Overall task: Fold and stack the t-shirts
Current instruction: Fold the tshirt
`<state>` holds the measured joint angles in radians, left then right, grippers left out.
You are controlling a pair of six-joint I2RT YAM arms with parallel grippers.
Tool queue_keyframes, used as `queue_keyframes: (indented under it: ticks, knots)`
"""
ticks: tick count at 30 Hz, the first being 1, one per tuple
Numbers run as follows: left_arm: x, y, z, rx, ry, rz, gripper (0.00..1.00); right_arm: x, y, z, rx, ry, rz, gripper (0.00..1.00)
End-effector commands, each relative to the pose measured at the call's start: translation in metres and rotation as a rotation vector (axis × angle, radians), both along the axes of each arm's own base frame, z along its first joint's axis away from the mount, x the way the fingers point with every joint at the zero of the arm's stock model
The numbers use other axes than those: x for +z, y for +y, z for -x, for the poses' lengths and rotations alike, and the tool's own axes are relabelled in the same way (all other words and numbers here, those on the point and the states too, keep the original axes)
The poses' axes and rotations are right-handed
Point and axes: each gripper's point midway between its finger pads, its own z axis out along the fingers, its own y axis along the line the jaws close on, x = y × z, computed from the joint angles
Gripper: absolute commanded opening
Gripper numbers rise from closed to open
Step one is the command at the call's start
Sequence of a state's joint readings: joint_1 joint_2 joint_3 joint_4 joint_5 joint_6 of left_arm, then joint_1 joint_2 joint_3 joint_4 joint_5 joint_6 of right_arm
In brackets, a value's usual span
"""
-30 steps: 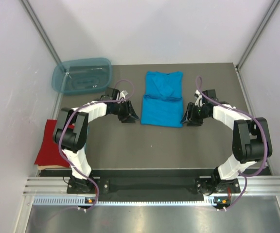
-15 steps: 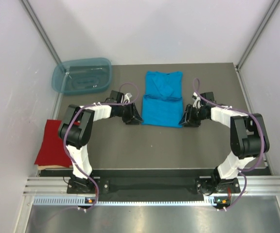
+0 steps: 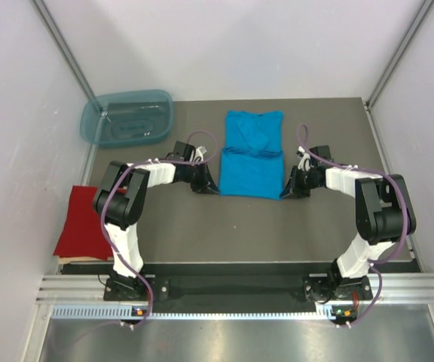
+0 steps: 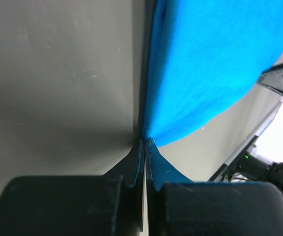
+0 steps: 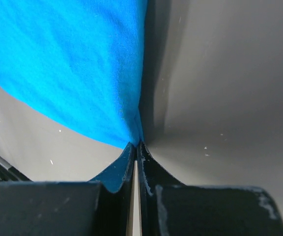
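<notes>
Open passage over bare table (image 3: 255,226) on near side of turquoise t-shirt (image 3: 252,162); blocked far left by plastic tub (image 3: 126,118), near left by red t-shirt (image 3: 80,224).

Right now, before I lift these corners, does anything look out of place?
Nothing spilled or damaged. The blue t-shirt is bunched across its middle, and the red t-shirt appears to overhang the table's left edge.

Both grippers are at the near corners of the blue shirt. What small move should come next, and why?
Probably raise both corners slightly, together. The left gripper and right gripper each look shut on a near corner of the turquoise shirt, whose near half lies flat on the table. An even lift would free that edge for folding toward the far end.
</notes>
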<state>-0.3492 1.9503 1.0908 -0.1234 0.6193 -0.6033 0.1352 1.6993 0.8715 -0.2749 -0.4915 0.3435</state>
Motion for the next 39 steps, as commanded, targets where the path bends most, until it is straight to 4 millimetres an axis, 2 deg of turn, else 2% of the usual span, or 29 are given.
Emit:
queue_keyframes:
  ticks: [1, 2, 5, 9, 12, 13, 18, 22, 23, 24, 25, 26, 27, 28, 29, 30, 33, 35, 36, 37, 38, 39]
  knots:
    - [0.004, 0.009, -0.009, 0.014, -0.021, -0.101, 0.0, 0.001, -0.005, 0.005, -0.003, -0.011, 0.034, 0.0]
    - [0.005, 0.011, -0.001, 0.002, 0.0, -0.135, 0.0, 0.001, -0.007, 0.007, -0.015, -0.006, 0.048, 0.0]
    - [0.012, 0.012, 0.008, 0.002, -0.022, -0.18, 0.0, 0.0, -0.011, 0.021, -0.03, 0.023, 0.056, 0.0]
    - [0.007, 0.02, 0.034, 0.009, 0.015, -0.233, 0.0, -0.005, -0.017, 0.042, -0.054, 0.056, 0.081, 0.0]
    - [0.003, 0.028, 0.045, 0.018, 0.015, -0.282, 0.0, -0.008, -0.021, 0.057, -0.087, 0.069, 0.093, 0.0]
    - [0.003, 0.027, 0.048, 0.012, 0.015, -0.279, 0.0, -0.013, -0.022, 0.066, -0.09, 0.087, 0.091, 0.0]
    - [-0.002, 0.022, 0.077, -0.005, 0.063, -0.255, 0.0, -0.009, -0.027, 0.082, -0.125, 0.078, 0.112, 0.0]
    - [-0.006, 0.021, 0.1, 0.007, 0.112, -0.265, 0.0, -0.006, -0.024, 0.099, -0.129, 0.08, 0.118, 0.0]
    - [-0.005, 0.023, 0.106, 0.018, 0.121, -0.262, 0.01, -0.003, -0.025, 0.101, -0.145, 0.069, 0.119, 0.0]
    - [-0.004, 0.022, 0.109, 0.023, 0.127, -0.249, 0.1, -0.003, -0.024, 0.104, -0.144, 0.068, 0.121, 0.01]
    - [0.0, 0.022, 0.11, 0.042, 0.134, -0.235, 0.15, -0.001, -0.024, 0.105, -0.147, 0.058, 0.118, 0.05]
    - [0.007, 0.021, 0.11, 0.047, 0.123, -0.219, 0.2, -0.001, -0.027, 0.107, -0.163, 0.063, 0.133, 0.16]
    - [0.011, 0.02, 0.109, 0.049, 0.117, -0.213, 0.27, 0.0, -0.029, 0.106, -0.168, 0.056, 0.142, 0.2]
    - [0.016, 0.02, 0.108, 0.048, 0.111, -0.214, 0.28, 0.005, -0.03, 0.102, -0.175, 0.04, 0.147, 0.22]
    - [0.029, 0.017, 0.098, 0.052, 0.079, -0.208, 0.3, 0.007, -0.034, 0.099, -0.188, 0.029, 0.167, 0.28]
    - [0.031, 0.02, 0.097, 0.054, 0.085, -0.236, 0.31, 0.009, -0.036, 0.101, -0.19, 0.04, 0.183, 0.32]
    - [0.058, 0.013, 0.073, 0.044, 0.003, -0.228, 0.33, 0.035, -0.042, 0.083, -0.218, -0.02, 0.215, 0.39]
    - [0.073, 0.002, 0.057, 0.036, -0.048, -0.188, 0.33, 0.047, -0.044, 0.073, -0.228, -0.049, 0.227, 0.38]
    - [0.076, -0.003, 0.052, 0.033, -0.062, -0.169, 0.32, 0.058, -0.042, 0.062, -0.227, -0.083, 0.22, 0.35]
    - [0.082, -0.011, 0.045, 0.022, -0.082, -0.134, 0.31, 0.061, -0.04, 0.056, -0.223, -0.089, 0.217, 0.3]
    - [0.082, -0.019, 0.037, 0.013, -0.083, -0.118, 0.29, 0.066, -0.035, 0.047, -0.211, -0.114, 0.198, 0.18]
    - [0.081, -0.022, 0.031, 0.013, -0.086, -0.11, 0.28, 0.077, -0.03, 0.035, -0.204, -0.146, 0.181, 0.12]
